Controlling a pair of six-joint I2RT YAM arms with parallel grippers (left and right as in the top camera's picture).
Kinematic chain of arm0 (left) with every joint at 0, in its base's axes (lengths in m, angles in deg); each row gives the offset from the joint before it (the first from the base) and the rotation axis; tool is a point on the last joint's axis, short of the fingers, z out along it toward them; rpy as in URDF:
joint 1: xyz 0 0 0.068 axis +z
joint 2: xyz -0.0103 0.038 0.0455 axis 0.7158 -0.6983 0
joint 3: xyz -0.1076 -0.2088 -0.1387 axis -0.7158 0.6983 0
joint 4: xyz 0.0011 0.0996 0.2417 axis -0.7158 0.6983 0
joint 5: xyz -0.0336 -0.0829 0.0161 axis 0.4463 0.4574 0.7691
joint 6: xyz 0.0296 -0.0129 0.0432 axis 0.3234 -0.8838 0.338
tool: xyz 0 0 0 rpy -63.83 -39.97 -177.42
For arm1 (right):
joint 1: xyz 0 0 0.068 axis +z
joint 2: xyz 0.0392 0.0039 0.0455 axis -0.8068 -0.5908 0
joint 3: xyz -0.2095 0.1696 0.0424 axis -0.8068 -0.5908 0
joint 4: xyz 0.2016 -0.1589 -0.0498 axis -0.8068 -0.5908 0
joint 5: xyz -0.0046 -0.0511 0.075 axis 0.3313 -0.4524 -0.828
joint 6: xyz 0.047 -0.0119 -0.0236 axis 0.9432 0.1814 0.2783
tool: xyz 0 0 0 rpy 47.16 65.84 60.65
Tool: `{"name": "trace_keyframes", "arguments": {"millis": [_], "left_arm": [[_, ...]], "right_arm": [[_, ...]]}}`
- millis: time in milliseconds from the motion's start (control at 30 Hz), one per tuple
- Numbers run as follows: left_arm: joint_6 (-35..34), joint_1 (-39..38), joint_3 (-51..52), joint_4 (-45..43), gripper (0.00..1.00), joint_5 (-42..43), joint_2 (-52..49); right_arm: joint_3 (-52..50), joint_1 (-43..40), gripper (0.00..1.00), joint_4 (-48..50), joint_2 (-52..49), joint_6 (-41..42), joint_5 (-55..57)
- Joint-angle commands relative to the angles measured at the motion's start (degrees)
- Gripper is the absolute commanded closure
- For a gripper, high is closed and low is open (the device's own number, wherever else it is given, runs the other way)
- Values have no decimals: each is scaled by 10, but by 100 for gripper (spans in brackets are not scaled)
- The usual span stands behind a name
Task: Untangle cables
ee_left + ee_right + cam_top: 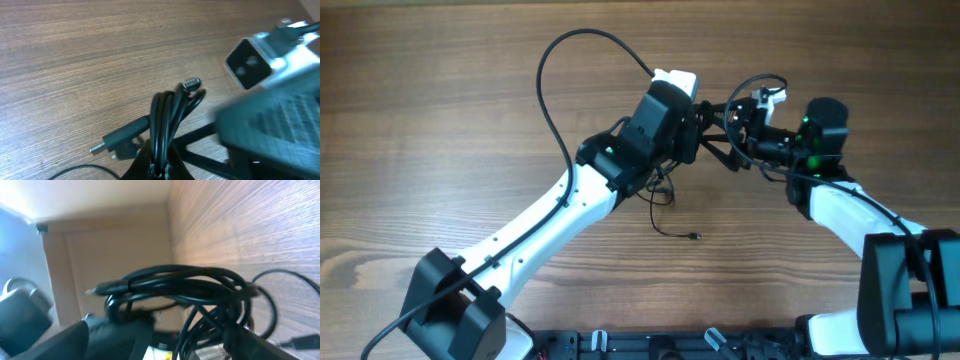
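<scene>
Cables (722,142): knotted bundle lifted off surface (460,90), far-centre, held by the left gripper only.
- Left gripper (698,128): at bundle's left end, pinching cord loops (167,117).
- Right gripper (745,130): at right end, still open around same bundle (190,282), starting to close; view is blurred.
- Bundle's long axis runs left-right, span short.
- Loose strand (665,212) trails toward near side and touches surface; left arm nearer to it.
- Judgement: separating pull goes along left-right axis.

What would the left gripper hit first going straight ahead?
The cables bunched right in front of the left gripper; just beyond, probably the right gripper, though depth is unclear.
</scene>
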Motion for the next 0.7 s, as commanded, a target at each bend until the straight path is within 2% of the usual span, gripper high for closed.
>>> {"name": "trace_keyframes", "arguments": {"millis": [0, 67, 133, 167, 233, 333, 400, 433, 500, 567, 667], "left_arm": [[13, -19, -6, 2, 96, 18, -4], [14, -19, -6, 9, 96, 18, -4], [13, -19, -6, 10, 96, 19, -4], [14, -19, -6, 10, 96, 20, -4], [43, -19, -6, 12, 96, 69, -4], [61, -17, -6, 19, 96, 78, -4], [57, -4, -6, 30, 96, 18, -3], [40, 5, -6, 37, 96, -29, -3], [-48, 34, -6, 50, 96, -123, -4], [-102, 61, -6, 50, 96, -111, -4], [-114, 87, -6, 51, 96, -61, -4]], "right_arm": [[-2, 12, 26, 2, 0, 62, 94], [-2, 12, 43, 2, 0, 59, 113], [-2, 12, 73, 1, 0, 47, 127], [-2, 11, 78, 1, 0, 41, 134], [-2, 11, 96, -19, 0, 17, 174], [-2, 8, 96, -43, 0, -17, 184], [-2, -12, 96, -77, 0, -63, 186], [-2, -26, 96, -100, 0, -69, 186], [-2, -68, 96, -135, 0, -104, 168], [-2, -97, 96, -135, 0, -122, 135], [-2, -126, 96, -110, 0, -156, 94]]}}
